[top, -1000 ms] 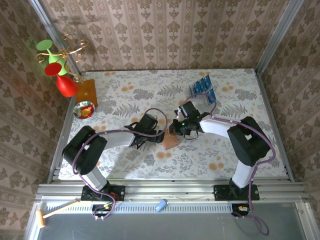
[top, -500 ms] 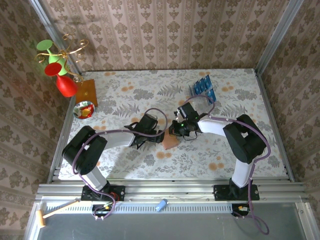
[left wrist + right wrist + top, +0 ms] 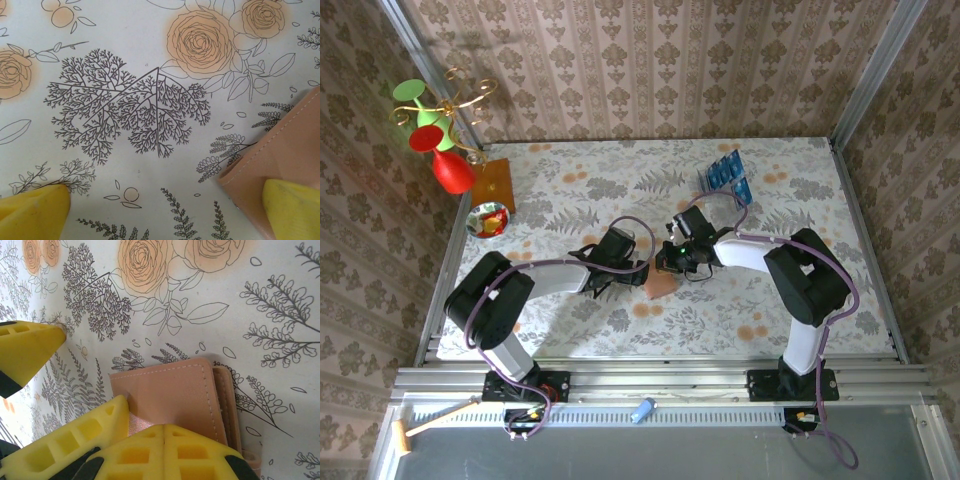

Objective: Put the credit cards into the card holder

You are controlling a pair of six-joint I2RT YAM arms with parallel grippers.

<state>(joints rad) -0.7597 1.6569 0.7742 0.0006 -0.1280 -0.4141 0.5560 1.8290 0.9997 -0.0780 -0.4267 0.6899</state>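
Observation:
The card holder (image 3: 662, 286), a salmon-brown wallet, lies closed on the flowered cloth between the two arms. Its stitched cover (image 3: 170, 390) fills the middle of the right wrist view. My right gripper (image 3: 165, 440) is shut, its yellow tips pressed together against the cover's near edge, where a bit of shiny lining shows. My left gripper (image 3: 165, 210) stands open, one finger (image 3: 295, 210) over the wallet's corner (image 3: 292, 155), the other on bare cloth. From above, the left gripper (image 3: 638, 272) and right gripper (image 3: 672, 264) meet at the wallet. The blue credit cards (image 3: 724, 170) stand in a clear rack at the back.
A stand with red and green glasses (image 3: 435, 140), an orange-brown wooden board (image 3: 492, 183) and a small patterned bowl (image 3: 486, 219) sit at the far left. Patterned walls close in the table on three sides.
The right arm has swung slightly to the left, its gripper edging closer over the wallet. The left arm and the wallet have stayed where they were.

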